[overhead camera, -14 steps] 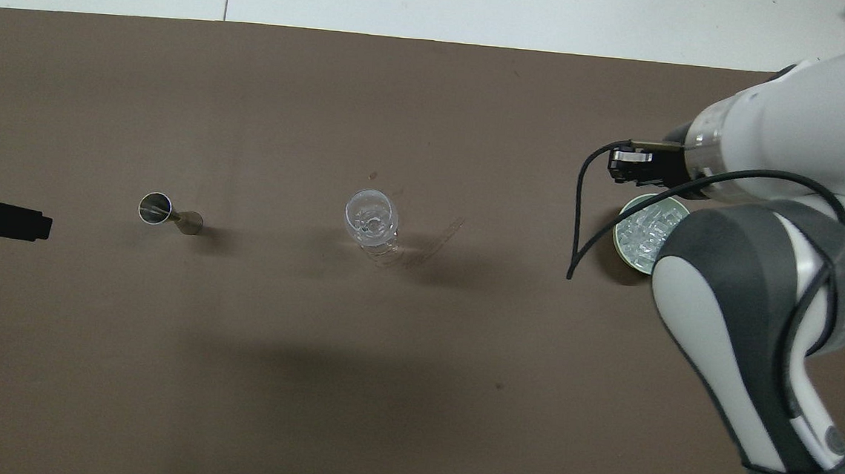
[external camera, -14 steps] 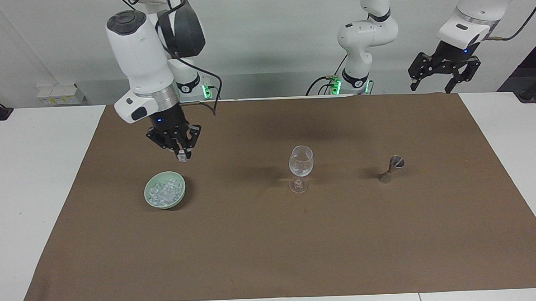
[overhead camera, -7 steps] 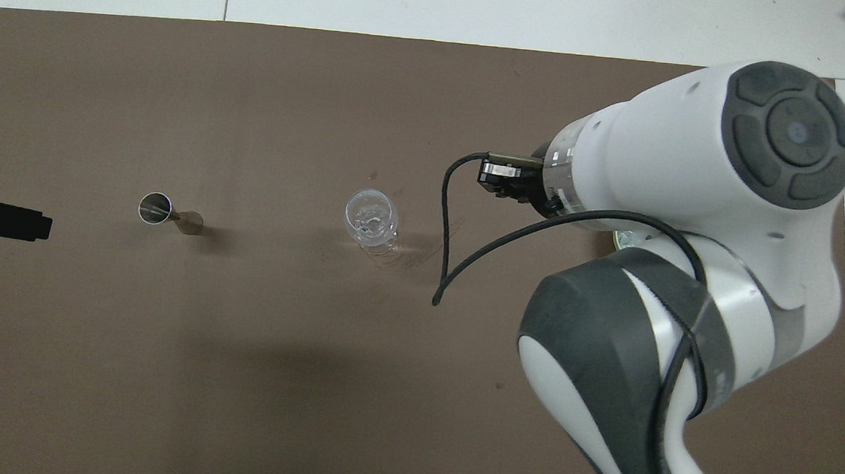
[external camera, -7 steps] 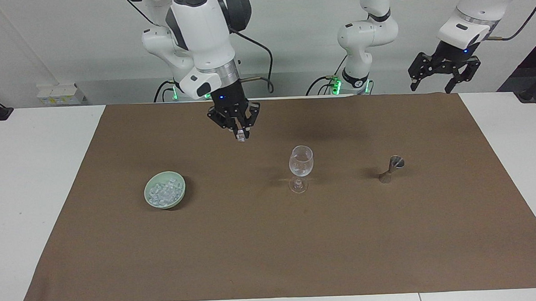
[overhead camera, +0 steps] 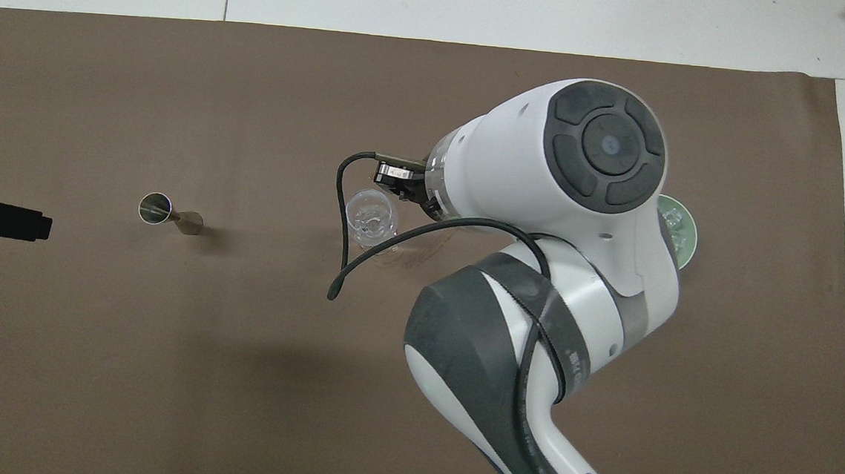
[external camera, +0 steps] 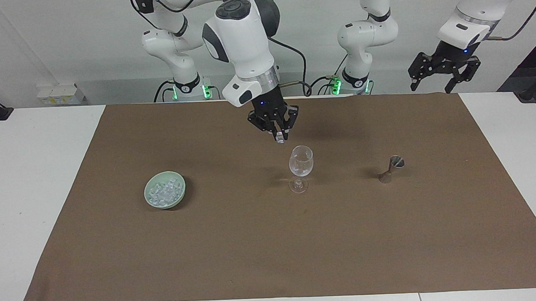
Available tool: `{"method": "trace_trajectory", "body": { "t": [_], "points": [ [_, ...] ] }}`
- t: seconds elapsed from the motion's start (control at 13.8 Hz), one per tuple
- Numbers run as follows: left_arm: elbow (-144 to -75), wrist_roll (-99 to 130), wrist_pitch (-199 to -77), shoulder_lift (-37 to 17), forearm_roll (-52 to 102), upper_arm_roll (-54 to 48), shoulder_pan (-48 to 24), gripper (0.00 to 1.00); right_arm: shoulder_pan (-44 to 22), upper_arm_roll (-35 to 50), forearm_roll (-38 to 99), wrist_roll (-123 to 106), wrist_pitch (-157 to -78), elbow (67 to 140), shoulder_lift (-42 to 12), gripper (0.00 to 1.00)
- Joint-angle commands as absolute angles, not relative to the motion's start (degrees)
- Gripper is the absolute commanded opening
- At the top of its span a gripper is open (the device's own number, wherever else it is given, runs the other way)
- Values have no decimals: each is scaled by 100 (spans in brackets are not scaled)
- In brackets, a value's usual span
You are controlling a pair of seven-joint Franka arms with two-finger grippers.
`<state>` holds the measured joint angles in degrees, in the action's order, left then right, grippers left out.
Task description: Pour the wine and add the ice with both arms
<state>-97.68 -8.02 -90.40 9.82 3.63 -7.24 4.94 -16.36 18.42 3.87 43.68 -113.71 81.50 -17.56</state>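
Toward the right arm's end of the table (external camera: 39, 187), on the brown mat (external camera: 272, 245), sits the pale green bowl (external camera: 165, 190) with its heap of ice (external camera: 162, 191). From overhead the right arm (overhead camera: 542, 223) covers part of that bowl; its right side, with some ice, shows past the arm's white shell.

The right gripper (external camera: 280, 139) hangs over the mat just beside the wine glass (external camera: 301, 167), its fingertips pinched shut on a single ice cube (external camera: 279, 139). That cube is small and glassy, a pale glint at the tips. Overhead, the arm hides the fingertips, and the gripper's black body (overhead camera: 395, 177) overlaps the glass rim (overhead camera: 371, 217). Whether anything lies in the glass bowl is hard to make out.

Next along stands the metal jigger (external camera: 391, 168), tilted, well apart from the glass.

Above the mat's edge at the left arm's end, the left gripper (external camera: 431, 85) waits, fingers spread wide and holding nothing. Overhead only its dark tip (overhead camera: 0, 216) shows, cut off by the frame edge.
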Motion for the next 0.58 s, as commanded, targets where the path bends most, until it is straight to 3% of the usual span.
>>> {"method": "trace_trajectory", "body": {
  "t": [0.0,0.51],
  "points": [
    [-9703,-844,-8991,1011,413,-712,510,100,-1915,1846,571,4701,-11714,7998,-2047,0],
    [-9703,-844,-8991,1011,413,-712,510,100,-2048,1802,492,4843,-11988,8244,-2241,0]
  ]
}}
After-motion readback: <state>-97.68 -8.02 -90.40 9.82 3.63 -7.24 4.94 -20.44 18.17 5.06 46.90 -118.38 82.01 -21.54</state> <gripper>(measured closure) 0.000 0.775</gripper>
